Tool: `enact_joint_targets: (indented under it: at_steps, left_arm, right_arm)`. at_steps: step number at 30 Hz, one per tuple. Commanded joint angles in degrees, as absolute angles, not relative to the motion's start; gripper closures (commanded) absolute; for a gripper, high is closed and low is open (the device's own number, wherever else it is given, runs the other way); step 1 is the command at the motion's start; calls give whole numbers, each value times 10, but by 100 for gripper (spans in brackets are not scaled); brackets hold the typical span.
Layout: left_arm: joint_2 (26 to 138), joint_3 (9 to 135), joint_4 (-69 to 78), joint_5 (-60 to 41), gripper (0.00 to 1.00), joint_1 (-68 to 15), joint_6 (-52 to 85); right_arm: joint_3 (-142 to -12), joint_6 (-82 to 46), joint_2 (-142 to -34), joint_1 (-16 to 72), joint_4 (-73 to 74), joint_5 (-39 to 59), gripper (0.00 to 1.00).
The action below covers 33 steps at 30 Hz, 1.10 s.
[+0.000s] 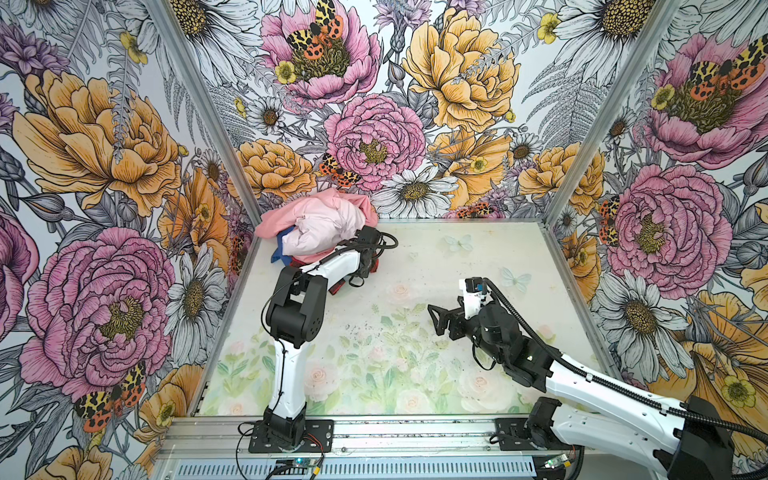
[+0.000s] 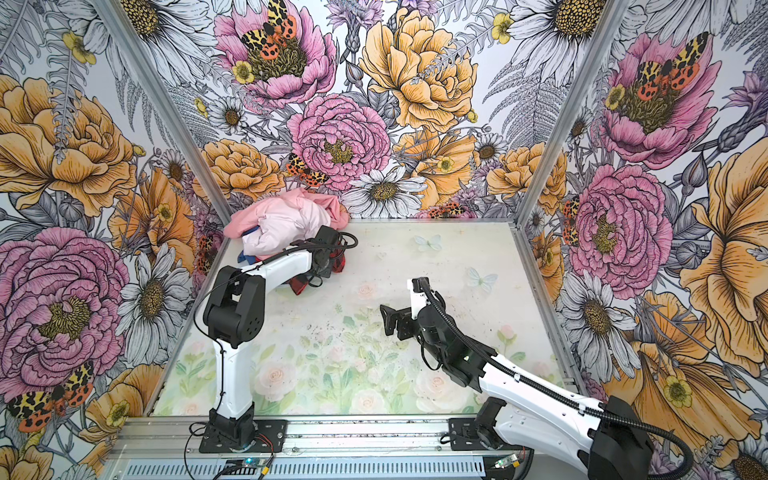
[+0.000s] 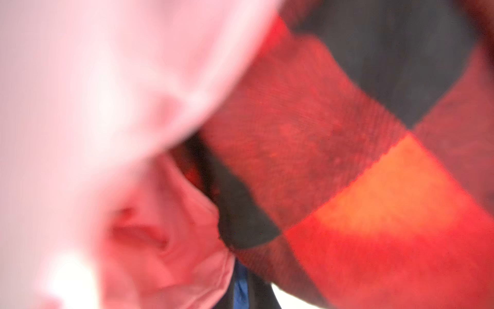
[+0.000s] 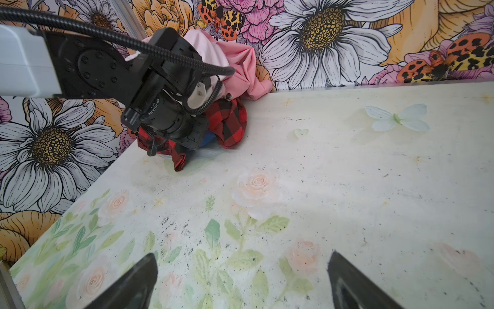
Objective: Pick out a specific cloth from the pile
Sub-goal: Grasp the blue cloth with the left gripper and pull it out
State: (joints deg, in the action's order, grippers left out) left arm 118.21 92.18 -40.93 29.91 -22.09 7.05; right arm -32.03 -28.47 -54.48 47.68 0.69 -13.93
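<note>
1. A desk (image 1: 478,266) printed with pale roses and butterflies sits inside 3 walls (image 1: 374,104) covered in bold floral wallpaper. 2 robot arms reach in from its near edge.
2. The pile (image 1: 320,226) of soft fabrics is heaped in the far left corner of the desk, against the far wall.
3. A pale pink cloth (image 1: 322,235) and a deeper pink cloth (image 1: 286,214) lie on top. A red-and-black plaid cloth (image 4: 230,120) spills from the pile's near right side onto the desk.
4. The blue cloth (image 1: 278,249), plain royal blue, is mostly buried. In both top views only a small patch shows at the pile's left side, under the pale pink cloth.
5. The left pincer (image 1: 365,266) is pushed into the pile's near right side among the plaid folds. It is clenched, but its tips are hidden in fabric, so what it pinches cannot be told.
6. The left wrist view is a blurred close-up of pink and plaid fabric, with a thin strip of blue showing between them.
7. The right pincer (image 1: 435,321) is held over bare desk right of centre, well apart from the pile. Its jaws are spread wide, released and empty, pointing left.
</note>
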Motion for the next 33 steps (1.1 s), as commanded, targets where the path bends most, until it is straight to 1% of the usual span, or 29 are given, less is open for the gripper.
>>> enact_joint_targets:
  at_steps: [1, 4, 7, 9, 13, 14, 15, 17, 19, 20, 23, 25, 27, 29, 33]
  left_arm:
    - [1084, 940, -403, 341, 100, -213, 58]
    - [1032, 995, -405, 326, 100, -201, 43]
    - [1012, 1126, -417, 335, 100, -189, 11]
    - [1030, 1268, -443, 332, 100, -181, -13]
    - [1134, 1614, -487, 328, 100, -184, -80]
    - [1135, 1653, -463, 331, 100, -189, -95]
    - [1100, 1616, -410, 320, 100, -193, -100]
    - [1020, 1533, -332, 261, 100, -199, -94]
    - [979, 1496, -301, 201, 100, -219, -84]
    - [971, 1498, -302, 178, 100, -242, -96]
    - [958, 1493, -300, 149, 100, -346, -156]
    - [961, 1485, -295, 151, 100, -410, -185]
    - [975, 1492, -293, 148, 100, -468, -210]
    - [997, 1504, -289, 156, 100, -509, -227]
    - [1038, 1529, -281, 170, 100, -550, -243]
  right_arm:
    - [-315, -282, -552, 480, 24, -144, 0]
    - [-315, -286, -560, 480, 34, -137, 1]
    - [-316, -289, -571, 480, 52, -129, 0]
    - [-320, -291, -579, 480, 60, -121, 1]
    - [-328, -295, -592, 482, 73, -107, 0]
    - [-328, -296, -594, 484, 79, -106, 0]
    - [-327, -298, -596, 486, 82, -106, 0]
    - [-330, -299, -597, 489, 82, -103, 0]
    - [-329, -300, -594, 496, 79, -108, 0]
    - [-330, -299, -590, 499, 70, -118, 1]
    - [-331, -307, -565, 507, 21, -175, 0]
    - [-330, -329, -531, 507, -38, -243, 0]
    - [-322, -362, -474, 507, -116, -318, 0]
    - [-305, -404, -397, 507, -186, -377, 1]
    - [-272, -471, -226, 506, -307, -440, 4]
